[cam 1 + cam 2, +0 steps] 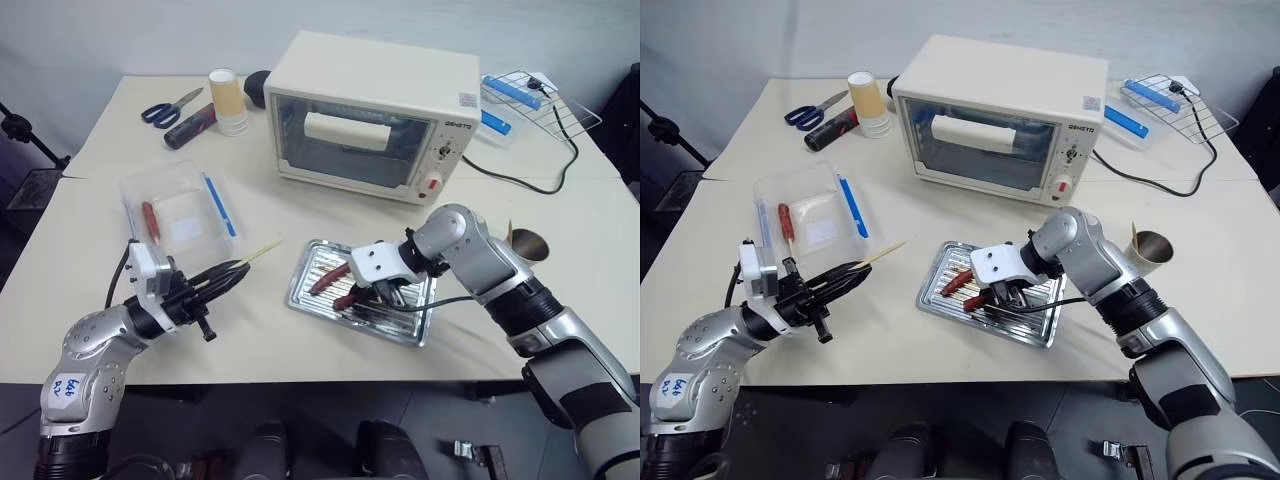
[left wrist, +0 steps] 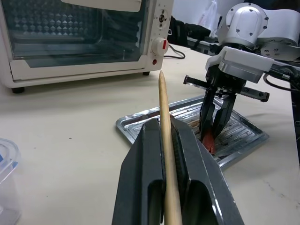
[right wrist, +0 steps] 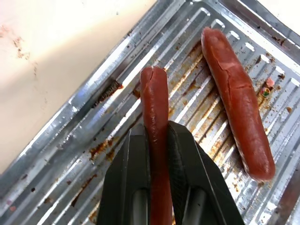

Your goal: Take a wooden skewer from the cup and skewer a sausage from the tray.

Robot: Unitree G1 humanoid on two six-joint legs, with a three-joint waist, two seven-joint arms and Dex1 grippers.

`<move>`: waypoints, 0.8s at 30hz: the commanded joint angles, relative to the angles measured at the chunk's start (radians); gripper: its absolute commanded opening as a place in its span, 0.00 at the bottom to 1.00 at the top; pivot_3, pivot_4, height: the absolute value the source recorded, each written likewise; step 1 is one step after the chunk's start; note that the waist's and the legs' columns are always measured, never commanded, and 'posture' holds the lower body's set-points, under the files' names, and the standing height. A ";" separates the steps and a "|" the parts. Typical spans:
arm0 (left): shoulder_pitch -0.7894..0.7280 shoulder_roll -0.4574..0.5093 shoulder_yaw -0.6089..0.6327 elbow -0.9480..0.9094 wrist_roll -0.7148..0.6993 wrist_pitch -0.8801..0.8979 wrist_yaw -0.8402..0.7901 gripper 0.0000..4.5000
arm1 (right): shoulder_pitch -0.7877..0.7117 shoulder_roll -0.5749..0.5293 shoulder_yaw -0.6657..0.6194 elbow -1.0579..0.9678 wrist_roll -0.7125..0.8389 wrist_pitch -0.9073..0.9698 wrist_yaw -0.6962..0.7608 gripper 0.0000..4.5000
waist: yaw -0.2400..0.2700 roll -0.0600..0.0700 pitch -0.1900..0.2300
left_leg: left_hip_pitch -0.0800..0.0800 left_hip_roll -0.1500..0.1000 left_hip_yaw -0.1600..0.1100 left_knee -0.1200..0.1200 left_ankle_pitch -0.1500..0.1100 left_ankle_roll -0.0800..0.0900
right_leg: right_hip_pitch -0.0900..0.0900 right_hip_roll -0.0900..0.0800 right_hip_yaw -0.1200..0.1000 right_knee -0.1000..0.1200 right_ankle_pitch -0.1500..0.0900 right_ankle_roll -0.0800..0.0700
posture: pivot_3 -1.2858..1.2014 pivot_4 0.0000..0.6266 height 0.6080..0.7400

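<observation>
Wooden skewer (image 2: 164, 140) was pinched in the left gripper (image 1: 215, 277), thin and snappable. On the tray (image 3: 70, 140), the right gripper (image 3: 158, 140) squeezed 1 sausage (image 3: 154, 108): soft and greasy, best held mid-body.

Two cream-topped tables (image 1: 90, 300) stand pushed together, a seam running between them. Behind them rises a plain pale wall (image 1: 120, 30). Dark floor (image 1: 30, 190) shows at the left edge.

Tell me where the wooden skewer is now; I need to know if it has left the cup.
The wooden skewer is clamped in the left tool, pointing toward the tray, on the robot's left.
</observation>
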 commanded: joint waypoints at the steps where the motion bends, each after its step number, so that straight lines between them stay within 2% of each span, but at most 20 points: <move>1: 0.006 0.065 -0.050 0.005 0.062 -0.044 -0.087 0.00 | 0.000 -0.052 -0.072 -0.105 0.063 0.060 0.036 0.05 | 0.000 0.000 0.000 | 0.000 0.000 0.000 0.000 0.000 0.000 | 0.000 0.000 0.000 0.000 0.000 0.000 | 0.52 0.24 1.00; 4: 0.020 0.105 -0.128 0.021 0.123 -0.090 -0.167 0.00 | 0.012 -0.111 -0.112 -0.194 0.110 0.123 0.063 0.05 | 0.002 0.000 0.000 | 0.000 0.000 0.003 0.000 0.000 0.000 | -0.001 0.000 0.000 0.000 0.000 0.000 | 0.52 0.24 1.00; 12: -0.041 0.059 -0.240 0.039 0.150 -0.084 -0.181 0.00 | 0.026 -0.167 -0.130 -0.320 0.163 0.219 0.046 0.05 | 0.001 0.000 0.000 | 0.000 0.000 0.006 -0.001 0.000 0.000 | -0.002 0.000 0.002 0.001 0.000 0.000 | 0.52 0.24 1.00; 24: -0.080 0.019 -0.264 0.052 0.142 -0.075 -0.172 0.00 | 0.046 -0.160 -0.106 -0.382 0.174 0.272 0.021 0.05 | 0.002 0.000 0.000 | 0.000 0.000 0.006 0.000 0.000 0.000 | -0.002 0.000 0.002 0.001 0.000 0.000 | 0.52 0.24 1.00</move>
